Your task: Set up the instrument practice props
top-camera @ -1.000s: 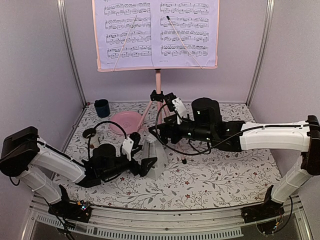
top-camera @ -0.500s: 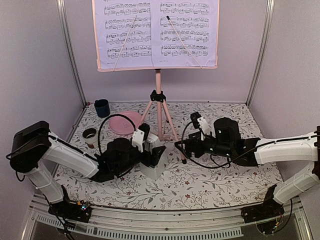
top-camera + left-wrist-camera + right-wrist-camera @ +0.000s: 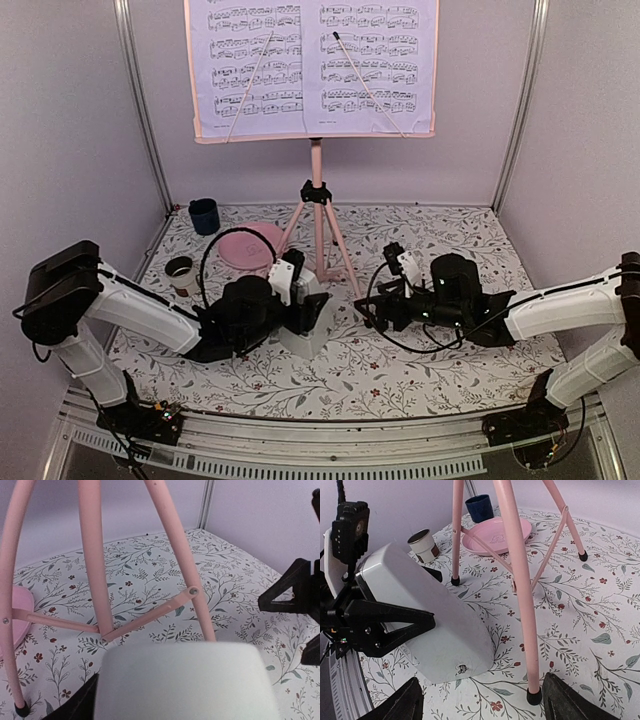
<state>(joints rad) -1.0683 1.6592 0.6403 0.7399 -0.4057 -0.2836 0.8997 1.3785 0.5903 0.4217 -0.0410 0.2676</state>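
Observation:
The pink music stand (image 3: pixel 317 215) stands at the back centre, and the sheet music pages (image 3: pixel 315 65) lie open on its desk. The white metronome (image 3: pixel 306 338) sits on the floral cloth just in front of the tripod's left leg. My left gripper (image 3: pixel 305 315) is shut on the metronome. It fills the bottom of the left wrist view (image 3: pixel 185 680), and the right wrist view (image 3: pixel 430 625) shows it leaning, with a black finger (image 3: pixel 395 625) against its side. My right gripper (image 3: pixel 368 305) is open and empty, low over the cloth, its fingertips either side of a tripod leg (image 3: pixel 520 590).
A round pink plate (image 3: pixel 248 243) lies under the tripod's left side. A dark blue cup (image 3: pixel 204 215) stands at the back left, and a small brown-filled cup (image 3: pixel 180 270) stands near the left wall. Tripod legs (image 3: pixel 95 560) spread in front of both grippers.
My right arm has drawn back to the right and dropped low. My left gripper has moved slightly forward and right and closed on the metronome.

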